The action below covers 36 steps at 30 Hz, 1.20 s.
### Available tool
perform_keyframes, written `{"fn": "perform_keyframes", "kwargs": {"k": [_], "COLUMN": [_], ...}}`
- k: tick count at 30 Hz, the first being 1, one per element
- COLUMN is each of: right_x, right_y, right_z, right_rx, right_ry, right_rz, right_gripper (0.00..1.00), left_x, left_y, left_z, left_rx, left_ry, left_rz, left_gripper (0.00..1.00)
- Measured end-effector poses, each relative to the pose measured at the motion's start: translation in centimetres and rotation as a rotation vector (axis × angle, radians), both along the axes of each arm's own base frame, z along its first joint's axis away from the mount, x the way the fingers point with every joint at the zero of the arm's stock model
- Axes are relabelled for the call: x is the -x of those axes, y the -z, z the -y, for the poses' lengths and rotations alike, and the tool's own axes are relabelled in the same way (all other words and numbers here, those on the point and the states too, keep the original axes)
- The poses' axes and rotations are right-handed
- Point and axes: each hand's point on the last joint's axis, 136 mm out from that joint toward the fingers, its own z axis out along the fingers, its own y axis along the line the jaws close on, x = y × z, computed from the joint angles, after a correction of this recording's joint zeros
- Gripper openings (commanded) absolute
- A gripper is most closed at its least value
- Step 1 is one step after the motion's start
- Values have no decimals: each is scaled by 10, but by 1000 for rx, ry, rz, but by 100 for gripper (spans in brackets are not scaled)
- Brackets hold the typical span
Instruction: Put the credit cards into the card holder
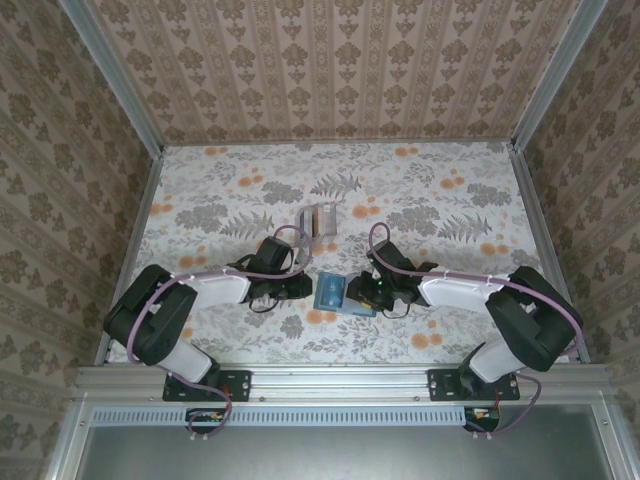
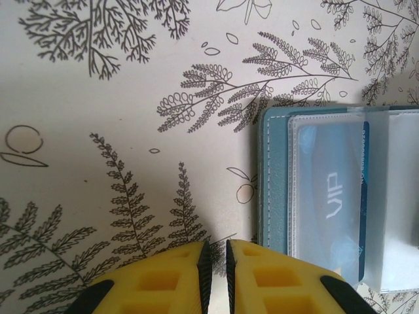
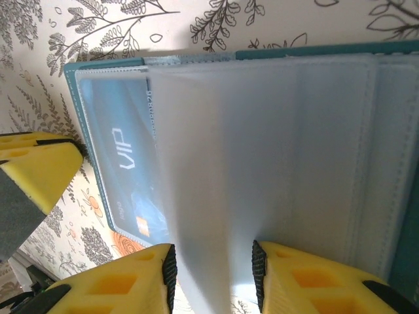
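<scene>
The blue credit card (image 2: pixel 330 196) marked VIP lies inside a clear sleeve of the open teal wallet (image 2: pixel 273 183) at table centre (image 1: pixel 350 305). In the right wrist view the card (image 3: pixel 124 163) shows at the wallet's left end. My right gripper (image 3: pixel 213 252) is open over the wallet, and a raised translucent sleeve flap (image 3: pixel 262 144) stands between its pads. Just left of the wallet, my left gripper (image 2: pixel 215 245) is low over the cloth, shut with only a slit between its pads and nothing in it. The clear card holder (image 1: pixel 320 220) stands behind the wallet.
A floral cloth (image 1: pixel 220 190) covers the table, with metal rails along its sides and patterned walls around. The left gripper's yellow finger (image 3: pixel 39 170) sits close to the wallet's left edge. Open cloth stretches behind and beside the card holder.
</scene>
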Motion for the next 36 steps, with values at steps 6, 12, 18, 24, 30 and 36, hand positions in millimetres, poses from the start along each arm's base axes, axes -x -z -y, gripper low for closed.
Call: {"fn": "perform_keyframes", "kwargs": {"k": [6, 12, 18, 24, 30, 36], "right_x": [1, 3, 3, 2, -5, -11], "right_y": [-11, -11, -11, -12, -21, -30], "right_z": [4, 6, 6, 5, -6, -17], "right_rx": [6, 19, 19, 12, -44, -95], "right_ry": [-16, -28, -29, -33, -46, -63], "right_rz": [35, 36, 36, 46, 78, 103], "right_gripper": [33, 31, 34, 28, 28, 26], "left_x": [0, 0, 0, 0, 0, 0], "left_y": [0, 0, -1, -1, -1, -2], "left_z": [1, 2, 2, 3, 3, 3], "left_rx": [6, 9, 10, 10, 11, 18], "left_ry": [4, 5, 6, 7, 7, 10], "left_rz": [-1, -2, -2, -1, -2, -9], "left_gripper": [18, 18, 18, 18, 18, 18]}}
